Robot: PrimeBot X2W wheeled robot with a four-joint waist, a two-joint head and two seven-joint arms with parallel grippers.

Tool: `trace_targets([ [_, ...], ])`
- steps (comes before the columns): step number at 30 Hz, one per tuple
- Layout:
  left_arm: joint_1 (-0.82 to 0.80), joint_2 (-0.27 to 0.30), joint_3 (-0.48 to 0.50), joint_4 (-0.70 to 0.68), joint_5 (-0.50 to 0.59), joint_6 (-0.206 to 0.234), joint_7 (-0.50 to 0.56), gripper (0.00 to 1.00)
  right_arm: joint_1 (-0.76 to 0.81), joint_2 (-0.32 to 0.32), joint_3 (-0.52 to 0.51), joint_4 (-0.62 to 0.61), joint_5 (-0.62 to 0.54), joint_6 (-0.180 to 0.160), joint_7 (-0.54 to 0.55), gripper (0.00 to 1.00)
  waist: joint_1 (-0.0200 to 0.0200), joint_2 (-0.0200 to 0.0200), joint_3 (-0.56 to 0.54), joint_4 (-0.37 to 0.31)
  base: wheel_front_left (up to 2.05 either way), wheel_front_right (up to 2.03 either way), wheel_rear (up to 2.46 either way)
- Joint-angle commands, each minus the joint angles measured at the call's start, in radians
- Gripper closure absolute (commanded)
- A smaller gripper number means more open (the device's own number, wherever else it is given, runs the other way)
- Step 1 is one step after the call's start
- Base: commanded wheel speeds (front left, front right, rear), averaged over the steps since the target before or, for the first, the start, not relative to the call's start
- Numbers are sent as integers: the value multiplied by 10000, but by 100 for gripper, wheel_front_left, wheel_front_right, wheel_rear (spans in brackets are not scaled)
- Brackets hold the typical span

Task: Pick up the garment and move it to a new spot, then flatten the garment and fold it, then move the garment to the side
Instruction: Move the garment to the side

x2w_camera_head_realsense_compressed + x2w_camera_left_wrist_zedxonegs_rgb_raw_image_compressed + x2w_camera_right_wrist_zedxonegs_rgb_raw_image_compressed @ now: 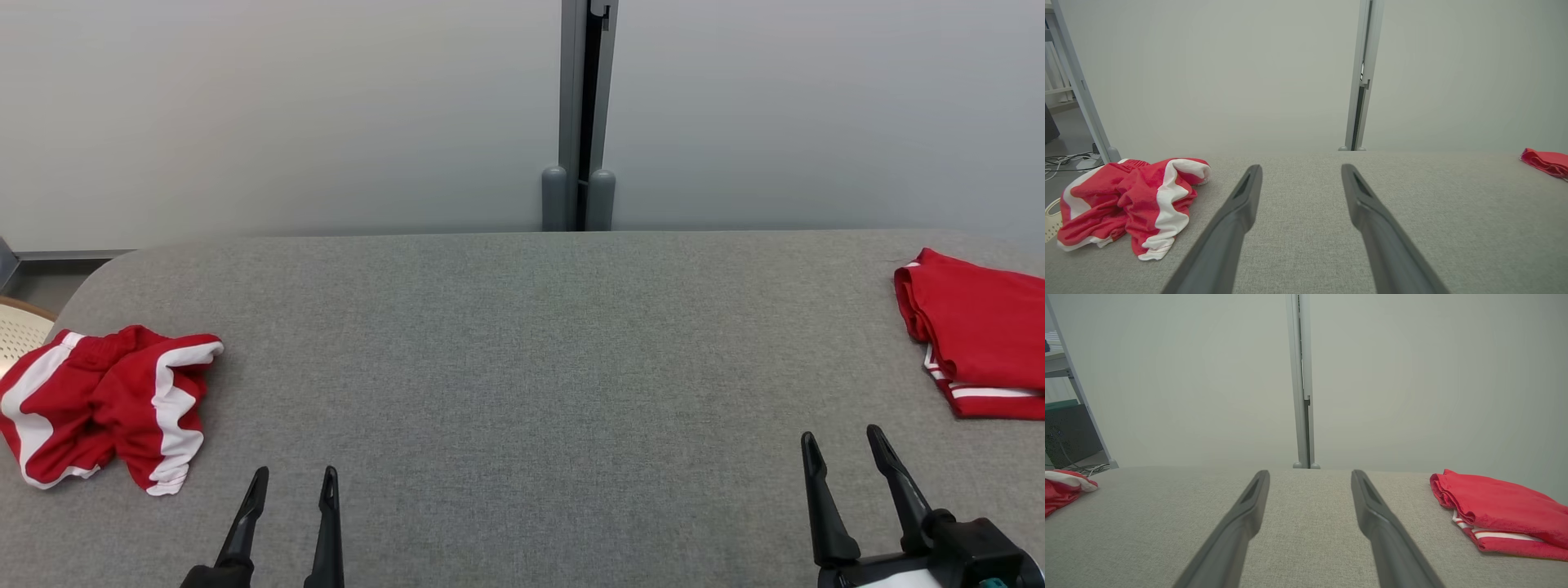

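Note:
A crumpled red garment with white stripes [106, 402] lies in a heap at the table's left side; the left wrist view has the garment [1133, 204] to the left of my fingers, and its edge [1063, 488] peeks in at the left of the right wrist view. My left gripper [295, 482] stands open near the front edge, a little right of the heap, with nothing between its fingers. My right gripper [843, 437] is open and empty at the lower right. Both hover low over the grey table [539, 359].
A folded red garment with white stripes [976, 331] rests at the table's right edge, also seen as a folded pile [1502, 512] and a sliver [1545, 161]. A grey partition post [581, 122] rises behind the table. A pale perforated chair [20, 327] sits beyond the left edge.

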Motion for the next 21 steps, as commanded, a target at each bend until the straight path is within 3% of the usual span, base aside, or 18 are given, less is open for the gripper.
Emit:
trace_targets([
  [1, 119, 31, 65, 24, 53, 38, 0, 0, 106, 35, 25, -48, 33, -5, -6, 0, 0, 0, -15, -17, 0, 0, 0],
  [21, -76, 30, 64, 211, 175, -58, 1, 0, 227, -51, 50, -64, 153, -5, -6, 0, 0, 0, -6, 63, 0, 0, 0],
])
